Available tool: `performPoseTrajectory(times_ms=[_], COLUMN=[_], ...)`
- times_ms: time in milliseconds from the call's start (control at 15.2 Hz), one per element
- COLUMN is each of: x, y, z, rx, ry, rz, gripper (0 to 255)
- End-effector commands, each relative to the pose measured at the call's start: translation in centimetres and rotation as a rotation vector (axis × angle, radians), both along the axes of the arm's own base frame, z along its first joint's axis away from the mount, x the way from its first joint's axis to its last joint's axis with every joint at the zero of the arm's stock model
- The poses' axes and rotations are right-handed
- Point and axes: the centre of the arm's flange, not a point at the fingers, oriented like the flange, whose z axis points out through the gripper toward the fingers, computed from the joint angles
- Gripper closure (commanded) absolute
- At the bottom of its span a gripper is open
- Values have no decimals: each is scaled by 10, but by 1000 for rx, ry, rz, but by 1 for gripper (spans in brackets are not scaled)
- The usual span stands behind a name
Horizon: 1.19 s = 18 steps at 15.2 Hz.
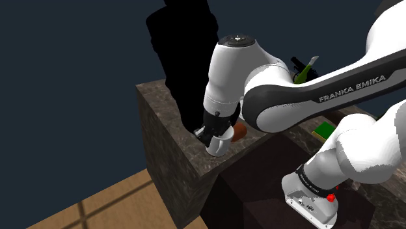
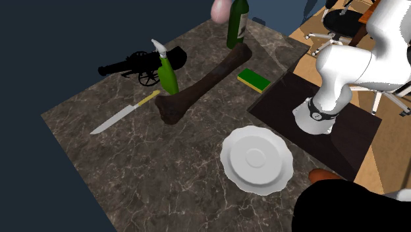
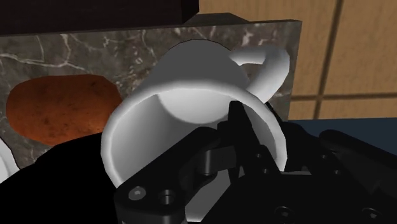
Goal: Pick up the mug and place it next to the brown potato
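Holding: gripper [image 1: 216, 130] fingers clenched on white mug [image 3: 191, 89] rim, one finger inside.
Mug pos.: tilted, near counter [image 3: 63, 54] corner.
Neighbour: brown potato [image 3: 60, 108] just beside mug.

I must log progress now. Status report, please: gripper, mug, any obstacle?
Gripper shut on white mug. Mug tilted, close beside brown potato. Plate near potato, not between them.
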Motion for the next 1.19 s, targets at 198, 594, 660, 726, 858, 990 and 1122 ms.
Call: performPoseTrajectory(times_ms=[198, 594, 660, 726, 858, 990, 1122], x=[3, 3, 4, 4, 4, 4, 4], y=[-8, -6, -5, -5, -4, -4, -4], z=[-8, 4, 18, 31, 41, 41, 41], rx=[-13, -13, -13, -13, -13, -13, -13], ry=[21, 21, 21, 21, 21, 21, 21], rz=[-12, -12, -12, -12, -12, -12, -12], gripper=[0, 0, 0, 0, 0, 0, 0])
